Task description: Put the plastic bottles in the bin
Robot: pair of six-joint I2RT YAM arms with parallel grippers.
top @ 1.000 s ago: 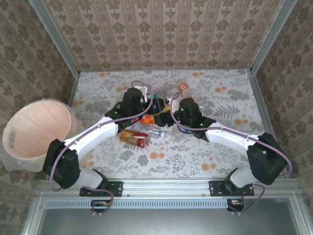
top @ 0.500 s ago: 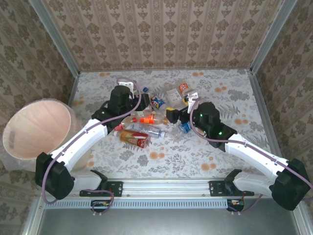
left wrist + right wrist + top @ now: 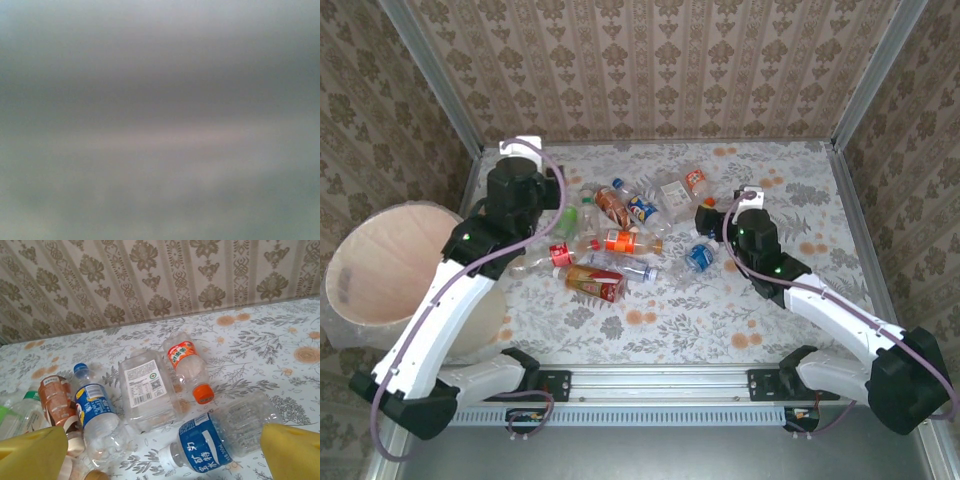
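Note:
Several plastic bottles lie in a heap mid-table. A blue-labelled bottle (image 3: 210, 442) (image 3: 698, 257) lies low between the yellow fingers of my right gripper (image 3: 160, 455), which is open and holds nothing. Behind it are an orange-capped bottle (image 3: 187, 365), a flat clear bottle with a white label (image 3: 147, 390), a blue-capped bottle (image 3: 95, 410) and a brown-labelled bottle (image 3: 55, 397). The pale pink bin (image 3: 395, 255) stands at the left table edge. My left arm's wrist (image 3: 525, 190) is high between the heap and the bin; its fingers are hidden and its wrist view is a grey blur.
A crushed red-labelled bottle (image 3: 595, 283) and a clear bottle (image 3: 620, 242) lie nearest the arm bases. A green bottle (image 3: 566, 220) lies beside the left wrist. Patterned walls enclose the table on three sides. The flowered table top (image 3: 800, 200) is bare on the right.
My left arm has swung left from the heap toward the bin. My right arm has pulled back to the right, and its jaws have opened wide.

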